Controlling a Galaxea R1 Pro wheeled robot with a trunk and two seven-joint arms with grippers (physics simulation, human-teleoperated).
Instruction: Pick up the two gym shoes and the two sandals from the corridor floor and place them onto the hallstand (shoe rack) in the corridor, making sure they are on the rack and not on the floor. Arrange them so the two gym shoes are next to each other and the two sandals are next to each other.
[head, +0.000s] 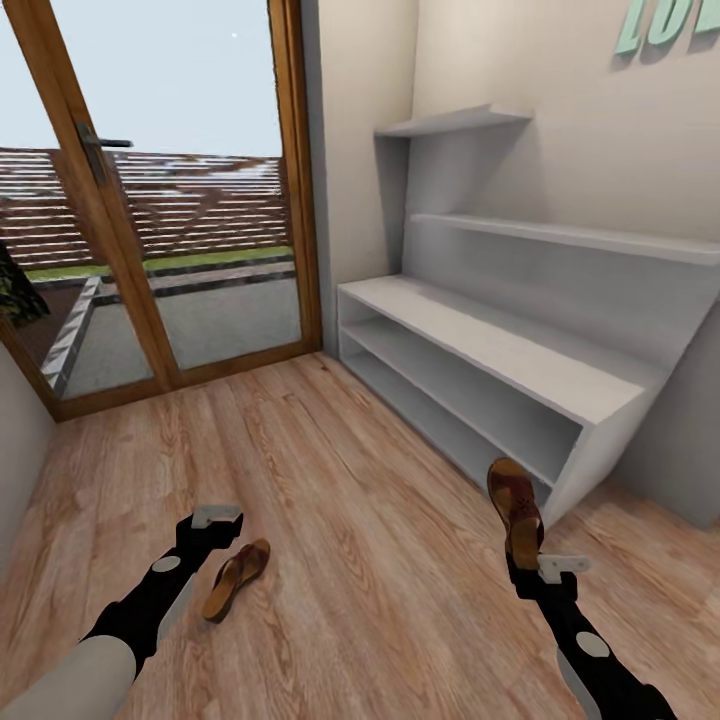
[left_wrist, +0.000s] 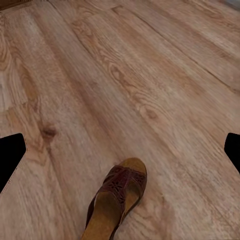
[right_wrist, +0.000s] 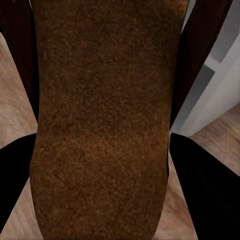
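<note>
Left gripper (head: 222, 522) low over the corridor floor (head: 350, 560), fingers spread wide and holding nothing. Just beside it, one sandal (head: 236, 578) flat on the planks, well apart from the hallstand (head: 500, 350), toe strap toward the hallstand; same sandal (left_wrist: 116, 200) between the open finger tips in the left wrist view. Right gripper (head: 528, 556) clamped on the second sandal (head: 514, 508), held upright off the floor, near the hallstand's open front end, tan footbed (right_wrist: 105, 120) pressed between the dark fingers (right_wrist: 205, 200).
</note>
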